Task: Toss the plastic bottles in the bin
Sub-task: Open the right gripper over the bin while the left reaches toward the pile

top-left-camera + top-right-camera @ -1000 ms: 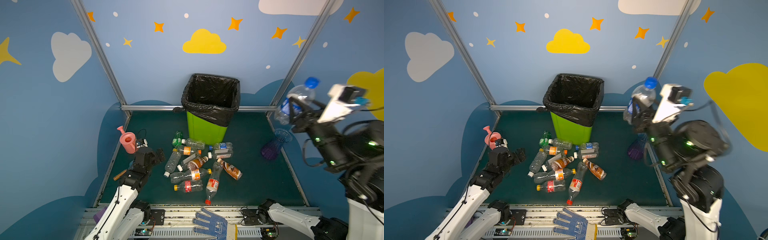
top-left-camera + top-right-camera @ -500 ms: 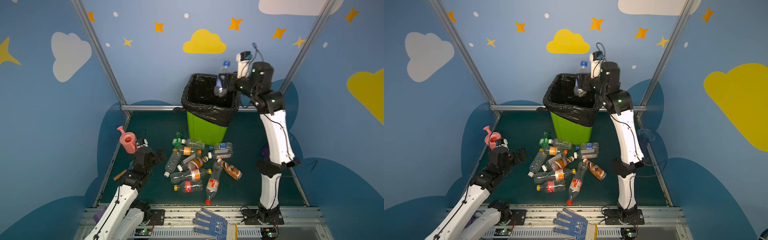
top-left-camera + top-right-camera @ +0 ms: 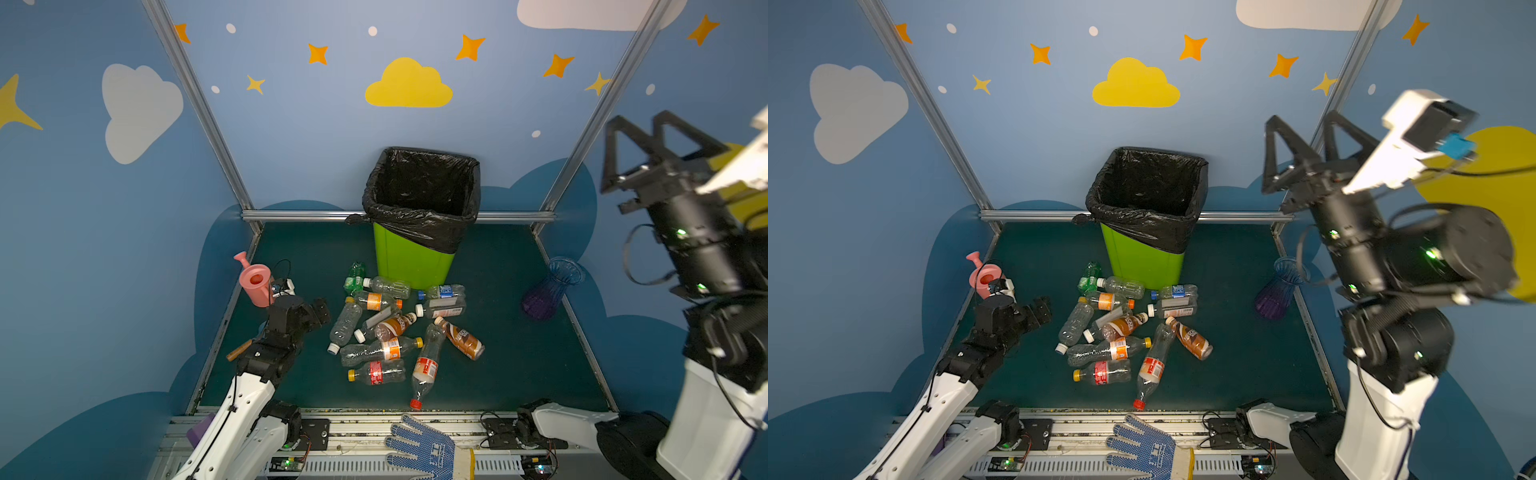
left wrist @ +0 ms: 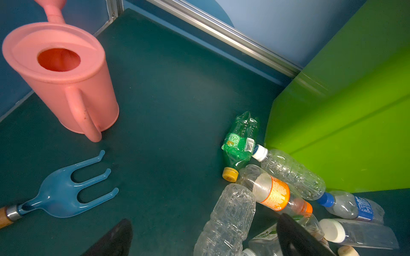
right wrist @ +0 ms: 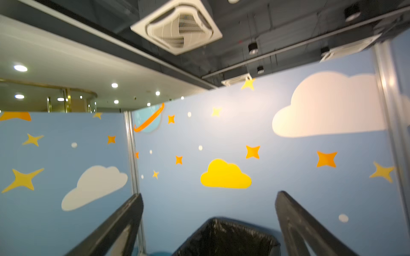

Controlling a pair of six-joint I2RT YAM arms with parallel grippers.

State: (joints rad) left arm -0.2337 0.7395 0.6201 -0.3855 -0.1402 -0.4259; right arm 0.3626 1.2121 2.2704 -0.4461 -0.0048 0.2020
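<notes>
Hanging high at right in both top views, the right gripper (image 3: 640, 118) (image 3: 1303, 117) has its jaws spread and empty; the small clear and green-tinted plastic bottles (image 3: 386, 328) lie heaped on the floor (image 3: 507, 340) before the tall, black-lined, lime-green bin (image 3: 411, 257). The left wrist view shows the left gripper (image 4: 204, 236) gaping wide at that heap's edge. The right wrist view shows parted fingers (image 5: 119, 223) framing the bin's mouth.

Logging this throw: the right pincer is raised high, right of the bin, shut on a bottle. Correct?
No: the right pincer is raised high, right of the bin, but it is open and empty, as both top views and the right wrist view show.
</notes>
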